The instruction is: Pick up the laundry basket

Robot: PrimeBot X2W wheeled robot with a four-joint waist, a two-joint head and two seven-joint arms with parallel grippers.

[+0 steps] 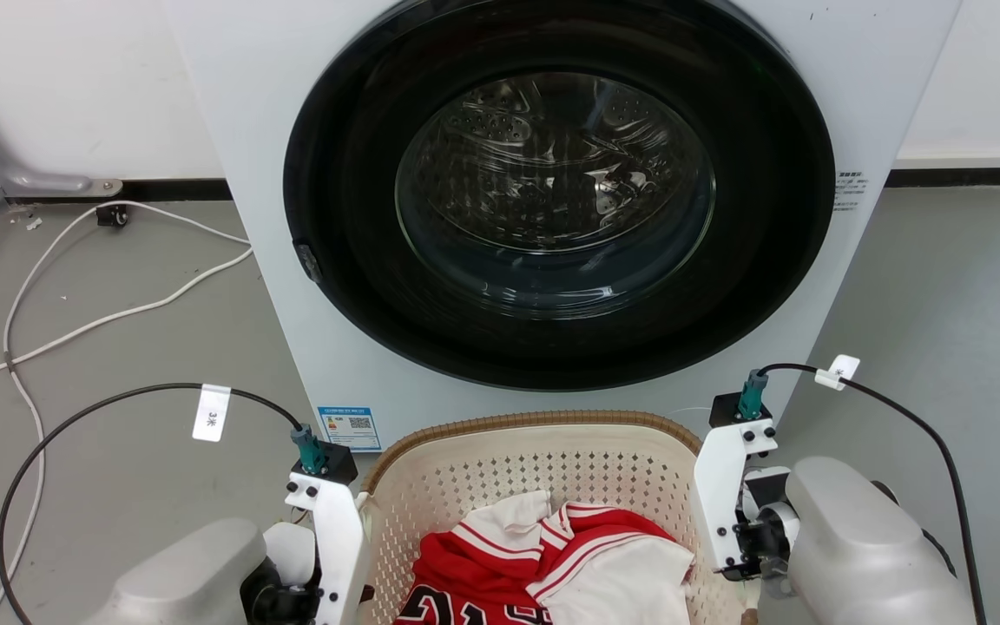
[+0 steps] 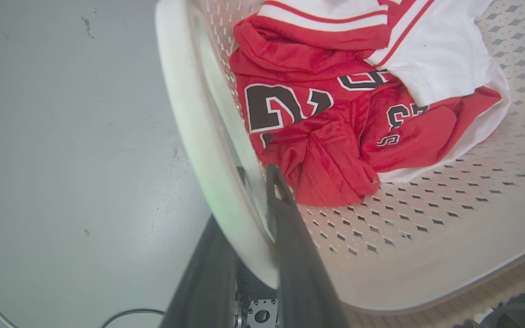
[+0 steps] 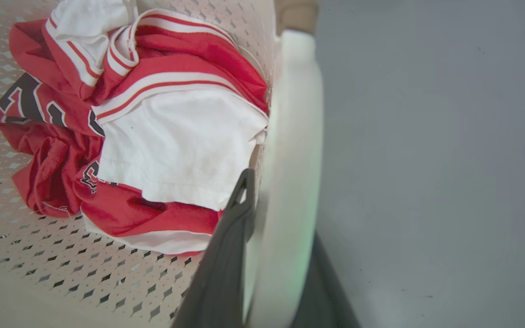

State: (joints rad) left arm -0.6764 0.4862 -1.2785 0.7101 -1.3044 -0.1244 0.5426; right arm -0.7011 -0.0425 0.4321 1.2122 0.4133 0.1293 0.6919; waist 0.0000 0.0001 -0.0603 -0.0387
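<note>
The laundry basket (image 1: 535,425), cream and perforated with a brown woven-look rim, stands on the floor at the bottom centre of the head view, just in front of the washing machine. A red and white jersey (image 1: 552,564) lies crumpled inside. My left gripper (image 2: 244,218) is shut across the basket's white left handle (image 2: 185,114), one dark finger (image 2: 290,237) inside the wall and one outside. On the opposite side my right gripper (image 3: 280,228) clamps the white right handle (image 3: 294,114) the same way. Both pale forearms flank the basket in the head view.
A white front-loading washing machine (image 1: 240,130) with a dark round door (image 1: 552,217) stands right behind the basket. White cables (image 1: 75,321) trail over the grey floor at the left. Bare grey floor (image 1: 943,330) lies to the right.
</note>
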